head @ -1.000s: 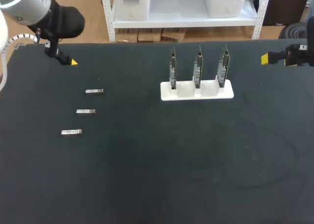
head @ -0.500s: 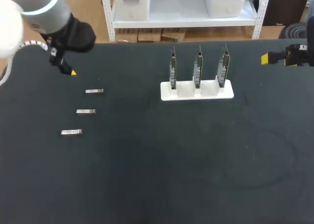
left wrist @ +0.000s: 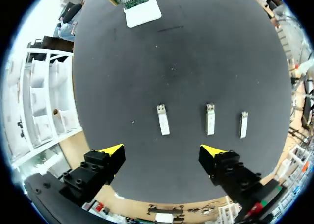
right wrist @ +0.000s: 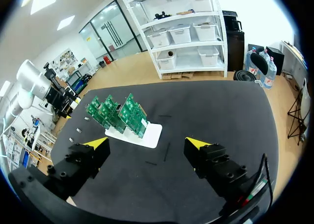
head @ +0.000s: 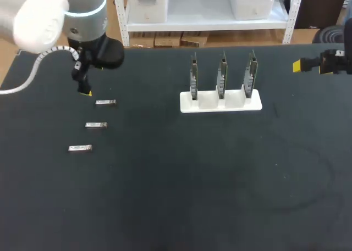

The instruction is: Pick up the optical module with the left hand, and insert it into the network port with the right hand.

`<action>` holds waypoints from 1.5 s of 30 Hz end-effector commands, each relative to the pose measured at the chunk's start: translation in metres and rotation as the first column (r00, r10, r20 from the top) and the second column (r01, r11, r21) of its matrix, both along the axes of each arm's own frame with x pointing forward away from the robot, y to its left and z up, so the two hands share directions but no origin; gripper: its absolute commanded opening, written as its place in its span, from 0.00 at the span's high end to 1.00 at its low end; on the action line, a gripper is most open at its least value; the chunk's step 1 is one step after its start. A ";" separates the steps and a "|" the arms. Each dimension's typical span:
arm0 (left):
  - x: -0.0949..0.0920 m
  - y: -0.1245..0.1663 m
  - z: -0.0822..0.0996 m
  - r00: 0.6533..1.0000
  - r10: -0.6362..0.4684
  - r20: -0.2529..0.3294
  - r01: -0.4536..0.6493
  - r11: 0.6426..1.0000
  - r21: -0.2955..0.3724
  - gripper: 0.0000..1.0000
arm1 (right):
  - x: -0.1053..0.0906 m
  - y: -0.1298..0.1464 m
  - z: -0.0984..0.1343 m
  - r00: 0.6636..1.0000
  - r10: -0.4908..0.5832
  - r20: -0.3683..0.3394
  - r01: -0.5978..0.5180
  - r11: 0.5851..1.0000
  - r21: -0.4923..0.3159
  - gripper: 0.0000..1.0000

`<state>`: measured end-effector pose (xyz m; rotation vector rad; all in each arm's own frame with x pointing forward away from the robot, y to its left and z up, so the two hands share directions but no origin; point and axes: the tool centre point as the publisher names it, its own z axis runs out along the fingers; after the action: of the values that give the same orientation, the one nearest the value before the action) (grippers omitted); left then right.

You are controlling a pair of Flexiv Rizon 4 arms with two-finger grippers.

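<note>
On the table (head: 165,196), at nine o'clock from the white stand (head: 220,105), three modules lie flat in a slanted row: the far module (head: 105,102), the middle module (head: 96,124) and the near module (head: 80,148). The left gripper (head: 85,91) hangs at ten o'clock of the far module, near it but apart. In its wrist view the claw is spread wide and empty, with that module just ahead. The stand holds three upright boards (head: 222,72). The right gripper (head: 300,66) hangs at two o'clock of the stand, well apart, its claw also wide and empty.
</note>
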<state>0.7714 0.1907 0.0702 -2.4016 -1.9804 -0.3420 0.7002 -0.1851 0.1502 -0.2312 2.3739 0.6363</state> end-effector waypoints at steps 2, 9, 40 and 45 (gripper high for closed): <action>0.005 0.001 -0.014 0.996 0.030 -0.087 -0.028 0.999 0.014 0.00 | 0.000 0.000 0.000 1.000 0.000 0.000 0.000 1.000 0.000 0.00; -0.006 0.005 -0.024 0.992 0.106 -0.069 -0.109 0.993 -0.042 0.00 | 0.000 0.000 0.000 1.000 0.000 0.000 0.000 1.000 0.000 0.00; -0.015 -0.019 -0.049 0.985 0.150 -0.090 -0.159 0.983 -0.094 0.00 | 0.000 0.000 0.000 1.000 0.000 0.000 0.000 1.000 0.000 0.00; -0.017 -0.020 -0.058 0.983 0.156 -0.100 -0.165 0.983 -0.083 0.00 | 0.000 0.000 0.000 1.000 0.000 0.000 0.000 1.000 0.000 0.00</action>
<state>0.7506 0.1725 0.0164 -2.2467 -2.1773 -0.1360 0.7002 -0.1851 0.1502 -0.2312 2.3739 0.6364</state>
